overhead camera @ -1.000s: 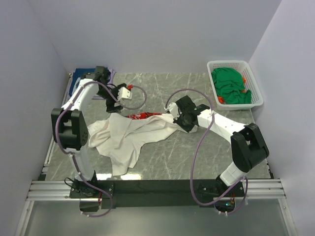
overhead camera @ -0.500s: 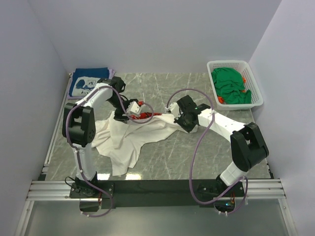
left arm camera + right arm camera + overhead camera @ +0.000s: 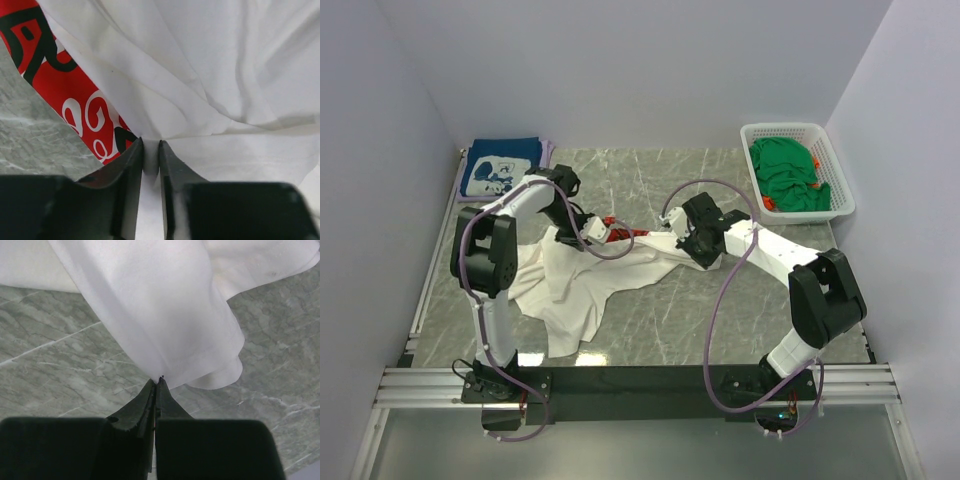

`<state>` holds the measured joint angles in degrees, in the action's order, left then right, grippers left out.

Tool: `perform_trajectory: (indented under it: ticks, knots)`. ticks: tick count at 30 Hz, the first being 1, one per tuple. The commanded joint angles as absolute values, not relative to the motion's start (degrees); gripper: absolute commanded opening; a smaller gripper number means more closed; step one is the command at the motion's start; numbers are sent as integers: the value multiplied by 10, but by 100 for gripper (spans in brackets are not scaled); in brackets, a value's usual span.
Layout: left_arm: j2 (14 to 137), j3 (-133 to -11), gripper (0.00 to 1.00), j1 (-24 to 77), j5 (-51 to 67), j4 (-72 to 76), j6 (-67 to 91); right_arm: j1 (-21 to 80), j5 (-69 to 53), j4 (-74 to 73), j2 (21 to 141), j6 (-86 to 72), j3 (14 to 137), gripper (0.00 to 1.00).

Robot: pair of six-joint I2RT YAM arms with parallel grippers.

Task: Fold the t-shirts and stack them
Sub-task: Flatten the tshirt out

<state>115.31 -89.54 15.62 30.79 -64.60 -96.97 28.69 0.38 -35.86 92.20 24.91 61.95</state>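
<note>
Having come down onto the shirt, the left tool (image 3: 151, 143) now clamps a fold of the white t-shirt (image 3: 582, 285) beside its red print (image 3: 75, 95). The right tool (image 3: 159, 380) stays clenched on the shirt's right edge, mid-tabletop (image 3: 740, 320), so spreading looks next.

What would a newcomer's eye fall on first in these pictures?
First, the large crumpled white cloth t-shirt with red lettering print, sprawled mid-table, with the left gripper and the right gripper each pinching it in their jaws. Next, the bright green cloth shirts heaped in the white plastic lattice basket at the far right corner.
</note>
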Motion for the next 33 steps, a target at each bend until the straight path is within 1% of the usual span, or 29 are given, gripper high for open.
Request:
perform_trajectory:
  ticks: [1,2,4,5,9,11,13,16,18,20,26,29,33]
  knots:
    - [1101,-885,19,144,331,-638,-969,280,2,-368,925,245,632,0]
    - [1093,-881,10,132,336,-635,-968,279,2,-368,925,245,633,0]
    - [1070,-881,2,118,353,-632,-960,278,-10,-368,926,247,634,0]
    - [1062,-881,1,102,359,-631,-955,277,-10,-369,927,248,634,0]
    - [1028,-878,2,60,397,-628,-930,276,-11,-368,925,250,630,0]
    - [1018,-872,5,37,405,-627,-920,275,-11,-367,925,251,628,0]
    - [1014,-866,5,23,413,-628,-911,273,-11,-367,925,252,626,0]
    - [1014,-853,1,4,424,-620,-888,272,-12,-366,927,254,626,0]
    - [1014,-845,4,1,433,-617,-874,272,-15,-369,928,255,627,0]
    - [1010,-834,4,-24,446,-613,-867,271,-15,-369,925,257,624,0]
    - [1002,-820,6,-49,465,-596,-839,269,-20,-371,920,262,625,0]
    - [1004,-820,9,-57,472,-597,-835,269,-26,-376,920,261,629,0]
    - [1006,-816,10,-58,483,-581,-813,269,-28,-379,918,261,630,0]
